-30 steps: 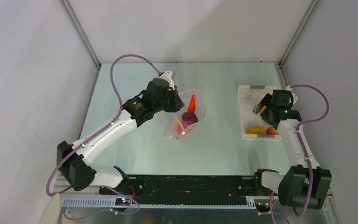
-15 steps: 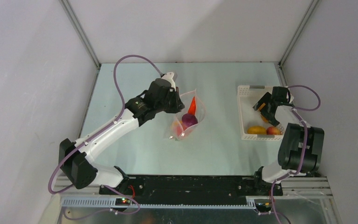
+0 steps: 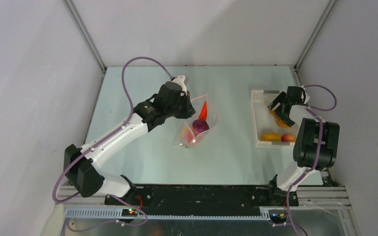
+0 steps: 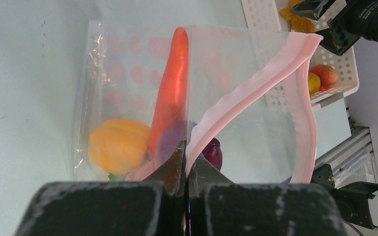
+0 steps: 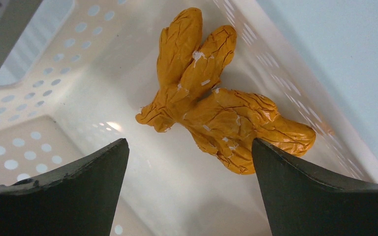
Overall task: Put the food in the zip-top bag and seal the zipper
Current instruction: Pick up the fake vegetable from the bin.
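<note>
Loading food | we pinch the zip-top bag [image 4: 246, 137] rim with left fingers [image 4: 170, 169] fully closed, mouth open, on the surface [image 3: 226, 157], carrot [image 4: 173, 83] inside | right fingers [image 5: 69, 196] spread wide, empty, above knobbly orange food [image 5: 216, 113] in basket [image 5: 24, 113] | next: we descend, close, carry it to bag

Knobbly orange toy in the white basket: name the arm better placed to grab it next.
Right. The right gripper hangs open over the knobbly orange toy in the white basket, while the left gripper is shut on the zip-top bag at its rim, propping it open.
</note>
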`<state>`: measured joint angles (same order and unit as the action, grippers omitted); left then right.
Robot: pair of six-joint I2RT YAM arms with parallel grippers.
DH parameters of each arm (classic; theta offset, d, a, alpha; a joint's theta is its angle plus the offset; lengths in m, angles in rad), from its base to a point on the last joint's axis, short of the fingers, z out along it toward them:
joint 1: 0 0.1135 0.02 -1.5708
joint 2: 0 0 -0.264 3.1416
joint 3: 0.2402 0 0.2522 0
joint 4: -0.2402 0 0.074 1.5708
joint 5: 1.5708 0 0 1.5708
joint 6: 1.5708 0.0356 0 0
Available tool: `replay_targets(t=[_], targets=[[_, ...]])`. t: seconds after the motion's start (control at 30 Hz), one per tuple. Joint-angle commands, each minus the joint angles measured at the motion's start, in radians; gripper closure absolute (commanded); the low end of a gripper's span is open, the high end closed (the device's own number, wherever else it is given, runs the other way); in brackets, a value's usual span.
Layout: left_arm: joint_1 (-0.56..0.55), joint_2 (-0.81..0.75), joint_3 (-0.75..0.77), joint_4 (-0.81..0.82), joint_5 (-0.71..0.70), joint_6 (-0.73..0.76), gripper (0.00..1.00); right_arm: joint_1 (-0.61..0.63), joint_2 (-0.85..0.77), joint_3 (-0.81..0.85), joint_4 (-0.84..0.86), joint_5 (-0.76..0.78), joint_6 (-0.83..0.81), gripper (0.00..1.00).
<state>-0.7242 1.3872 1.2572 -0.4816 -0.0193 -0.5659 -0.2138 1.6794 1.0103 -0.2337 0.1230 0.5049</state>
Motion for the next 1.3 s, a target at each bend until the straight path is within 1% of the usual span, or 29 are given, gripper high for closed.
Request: replay_targets(t=[0.0,0.13,0.3,0.6,0.73,0.93,1.03,1.1,1.2,1.23,1.27], targets=[[-0.004,-0.015,0.046,0.001,-0.002,0.019,1.0,-0.011,0.05,0.067,0.009,0.025,0.014,0.01],[-0.004,-0.019,0.042,0.0,-0.006,0.016,1.0,-0.012,0.092,0.115,-0.031,0.026,0.018,0.0],[-0.005,-0.017,0.04,-0.002,0.0,0.02,1.0,-0.012,0.139,0.171,-0.121,0.03,0.017,0.01],[-0.006,0.005,0.052,0.003,0.008,0.022,1.0,0.003,0.047,0.174,-0.164,0.108,-0.038,0.01],[-0.005,0.007,0.053,0.009,0.012,0.023,1.0,0.004,0.019,0.173,-0.204,0.155,0.014,0.01],[-0.005,0.012,0.047,0.025,0.034,0.032,1.0,0.011,0.014,0.173,-0.157,0.195,0.125,0.01],[-0.004,0.011,0.048,0.023,0.033,0.038,1.0,0.01,0.046,0.18,-0.112,0.185,0.165,0.01],[-0.004,0.009,0.047,0.022,0.03,0.041,1.0,0.01,0.066,0.191,-0.11,0.192,0.177,0.01],[-0.003,0.01,0.047,0.022,0.025,0.046,1.0,0.01,0.099,0.199,-0.081,0.196,0.135,0.01],[-0.004,0.014,0.048,0.022,0.026,0.049,1.0,0.01,0.106,0.2,-0.046,0.161,0.103,0.0],[-0.004,0.017,0.049,0.022,0.026,0.05,1.0,0.01,0.117,0.202,-0.005,0.129,0.02,0.0]])
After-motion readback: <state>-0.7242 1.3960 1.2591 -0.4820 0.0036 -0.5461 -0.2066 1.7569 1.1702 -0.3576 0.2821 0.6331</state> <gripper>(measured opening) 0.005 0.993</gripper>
